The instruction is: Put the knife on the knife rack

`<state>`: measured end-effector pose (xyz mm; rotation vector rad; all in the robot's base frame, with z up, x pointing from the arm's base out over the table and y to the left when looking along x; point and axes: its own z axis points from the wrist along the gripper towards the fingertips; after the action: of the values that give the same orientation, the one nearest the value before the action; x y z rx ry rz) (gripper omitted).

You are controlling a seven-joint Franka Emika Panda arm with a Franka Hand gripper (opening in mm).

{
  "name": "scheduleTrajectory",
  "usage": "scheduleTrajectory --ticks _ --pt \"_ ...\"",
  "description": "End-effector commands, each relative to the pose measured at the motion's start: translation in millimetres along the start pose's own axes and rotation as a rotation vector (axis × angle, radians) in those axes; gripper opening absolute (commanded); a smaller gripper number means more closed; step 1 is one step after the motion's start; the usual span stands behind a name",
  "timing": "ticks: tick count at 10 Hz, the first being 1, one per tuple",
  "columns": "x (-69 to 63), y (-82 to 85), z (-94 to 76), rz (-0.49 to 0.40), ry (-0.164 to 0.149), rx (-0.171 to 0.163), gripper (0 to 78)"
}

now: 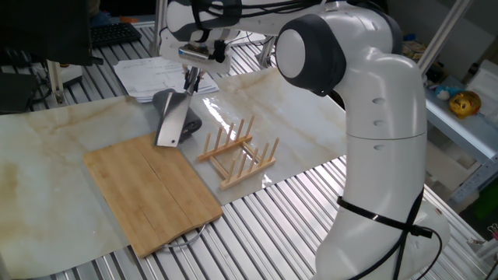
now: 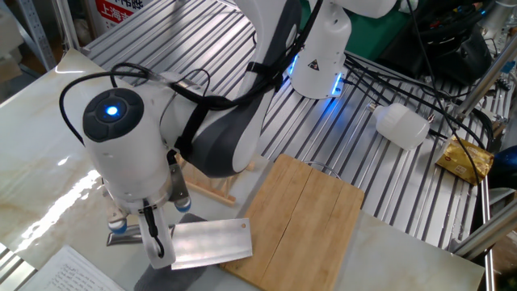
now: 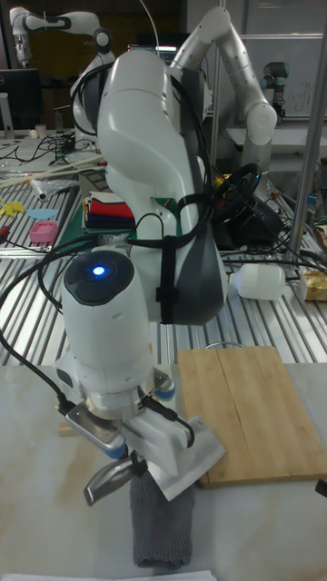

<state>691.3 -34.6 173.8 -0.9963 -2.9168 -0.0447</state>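
Observation:
My gripper [image 1: 189, 78] is shut on the short silvery handle of the knife [image 1: 171, 124]. The broad grey blade hangs down and to the left, above the table, over the dark rolled cloth [image 1: 187, 124]. In the other fixed view the knife [image 2: 206, 242] lies nearly level under the wrist. In the tall fixed view its handle end [image 3: 109, 481] sticks out to the left. The knife rack [image 1: 237, 152], light wood with upright pegs, stands on the table a little to the right of the blade. Nothing rests between its pegs.
A large bamboo cutting board [image 1: 152, 190] lies in front of the rack and knife. The dark cloth [image 3: 163, 526] sits under the blade. White papers [image 1: 148, 74] lie behind the gripper. Metal slats [image 1: 257, 225] border the marble sheet at the front.

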Motion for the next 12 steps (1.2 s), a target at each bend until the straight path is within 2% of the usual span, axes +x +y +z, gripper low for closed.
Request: scheduleTrajectory --ticks 1,2,4,9,12 --pt "0.2 -2.1 -5.9 -0.005 -0.001 0.004 1.2" --pt "0.2 -2.1 -5.9 -0.005 -0.001 0.004 1.2" --pt "2.1 -5.7 -17.4 -0.013 0.015 0.018 1.2" --pt "-4.3 2.8 -39.6 -0.016 0.031 0.038 1.2" --pt "-6.5 5.0 -41.4 -0.024 0.037 0.048 1.2"
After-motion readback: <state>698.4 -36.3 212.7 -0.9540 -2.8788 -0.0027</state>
